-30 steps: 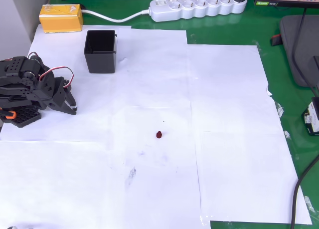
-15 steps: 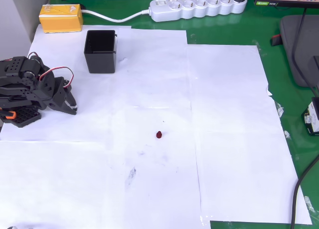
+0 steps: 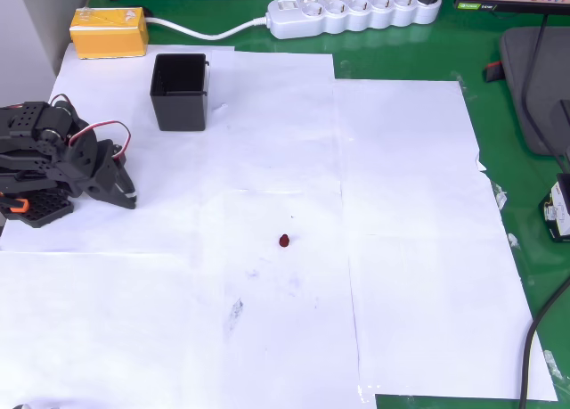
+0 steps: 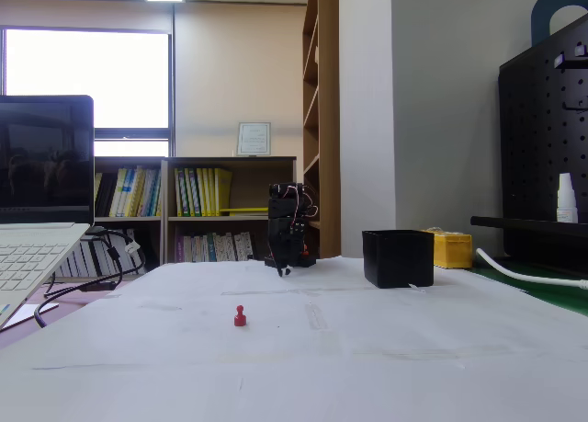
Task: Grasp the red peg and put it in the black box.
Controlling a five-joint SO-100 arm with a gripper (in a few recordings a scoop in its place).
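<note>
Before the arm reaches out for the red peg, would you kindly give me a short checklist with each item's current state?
1. Red peg lies free on the white paper, nothing touching it: ok.
2. Peg stands upright in the fixed view: ok.
3. Black box upright, opening unobstructed: ok.
4. Box interior empty: cannot tell, it is too dark inside.
5. Gripper apart from the peg, folded near the base: ok.
6. Gripper open enough for the peg: cannot tell.

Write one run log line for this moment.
gripper: folded near base, state unclear | red peg: on paper, untouched | black box: upright, looks empty
</note>
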